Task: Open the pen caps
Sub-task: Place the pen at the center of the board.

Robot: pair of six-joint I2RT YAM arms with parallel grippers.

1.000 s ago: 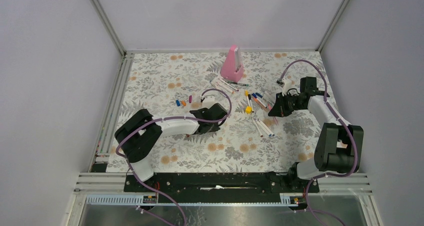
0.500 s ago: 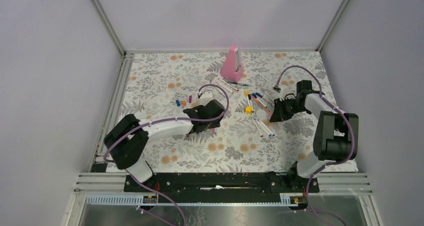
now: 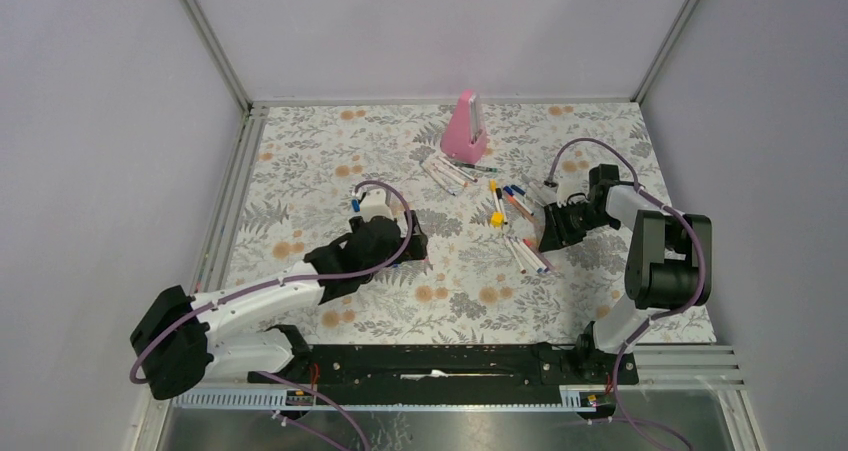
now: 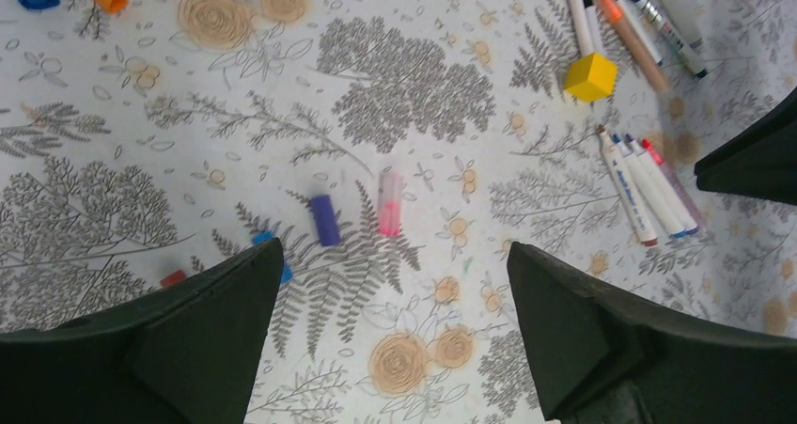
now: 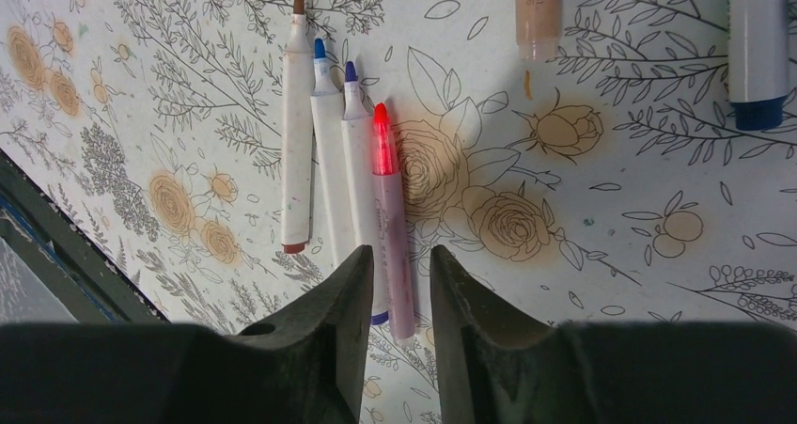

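The left gripper [image 4: 395,339] hangs over the flowered table [image 4: 113,161] with its jaws spread wide and nothing between them. Just below it lie loose pen caps [image 4: 324,219]: a red cap [image 4: 172,277], the purple one and a pink cap [image 4: 389,203], all well apart from the pens. Further right sit a yellow block [image 4: 590,75] and a row of uncapped pens [image 5: 329,161]. The right gripper [image 5: 399,321] stands over that row, jaws a little apart, wider than the red-tipped pen [image 5: 387,208] whose tail lies in the gap
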